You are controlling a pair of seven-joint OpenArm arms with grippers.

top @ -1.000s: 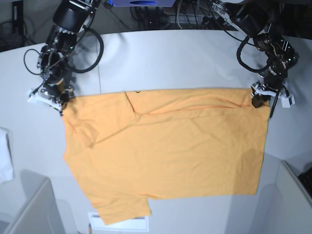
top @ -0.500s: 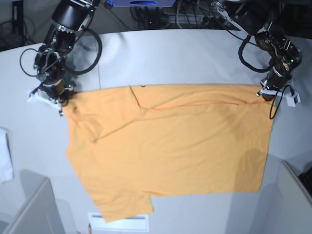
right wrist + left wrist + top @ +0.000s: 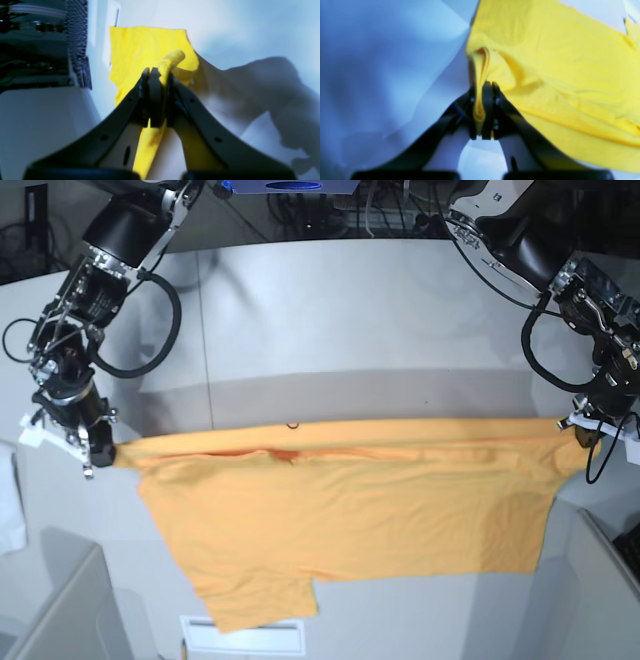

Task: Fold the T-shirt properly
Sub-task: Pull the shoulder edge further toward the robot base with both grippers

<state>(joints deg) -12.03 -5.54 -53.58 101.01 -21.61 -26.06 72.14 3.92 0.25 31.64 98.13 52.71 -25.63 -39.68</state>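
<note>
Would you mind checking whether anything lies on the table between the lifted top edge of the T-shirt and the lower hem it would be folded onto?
Nothing visible does. Both the left gripper and right gripper hold the T-shirt, whose surface is bare.

T-shirt [image 3: 350, 510] stretched between right gripper [image 3: 100, 455] and left gripper [image 3: 580, 435], over table [image 3: 350, 320]

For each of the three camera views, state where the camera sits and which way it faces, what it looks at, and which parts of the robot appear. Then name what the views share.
Base: high above, facing down on the grey table; both arms stretch the T-shirt.
Left wrist: on the left arm, looking along the left gripper, shut on a bunched edge of the T-shirt.
Right wrist: on the right arm, looking along the right gripper, shut on the T-shirt.
Shared: all three show the T-shirt and table.
</note>
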